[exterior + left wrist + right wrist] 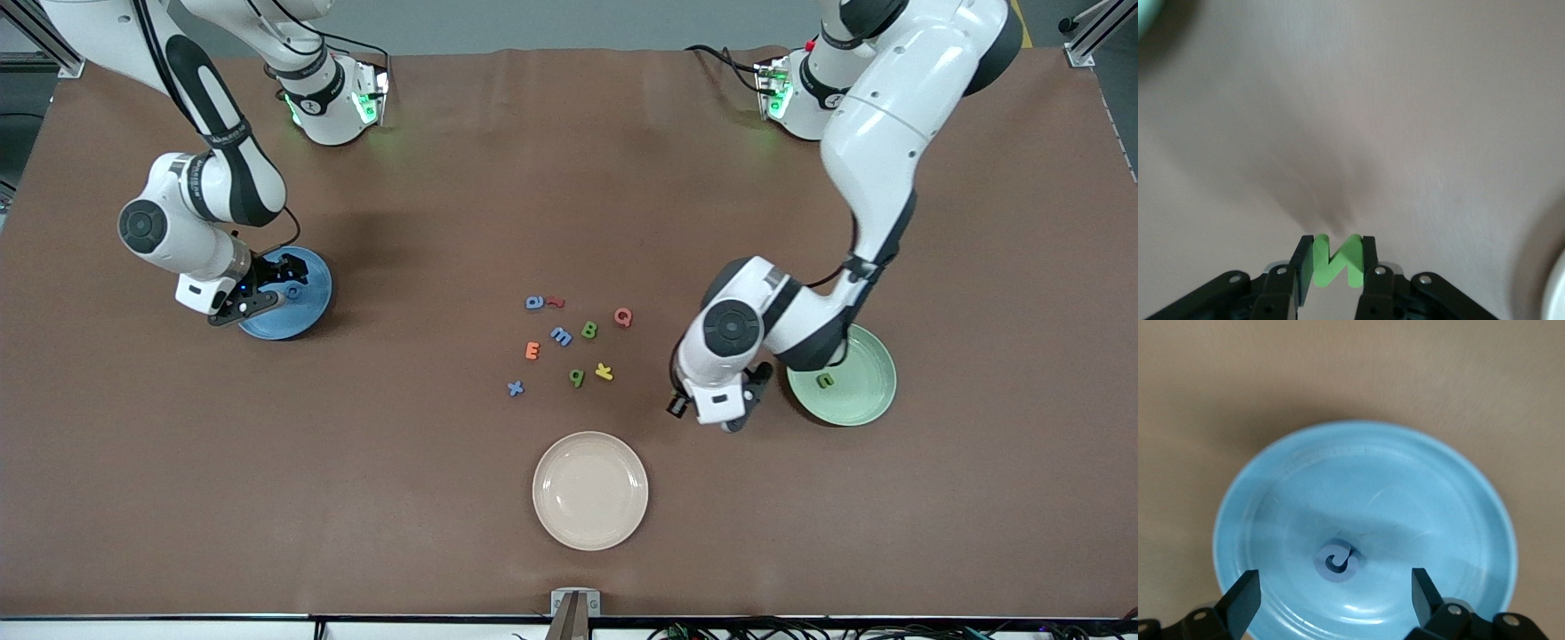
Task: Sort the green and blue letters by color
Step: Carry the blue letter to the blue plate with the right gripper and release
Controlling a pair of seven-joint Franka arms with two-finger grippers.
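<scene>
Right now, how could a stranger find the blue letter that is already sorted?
Look at the blue plate at the right arm's end of the table, under the right gripper. One small blue letter lies in it, between the open jaws. It is the only blue letter on a plate; the others lie mid-table.

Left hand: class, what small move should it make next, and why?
Probably carry its green letter over the pale-green plate and release. The left hand is shut on it over bare table beside that plate, where one green letter already lies.
</scene>
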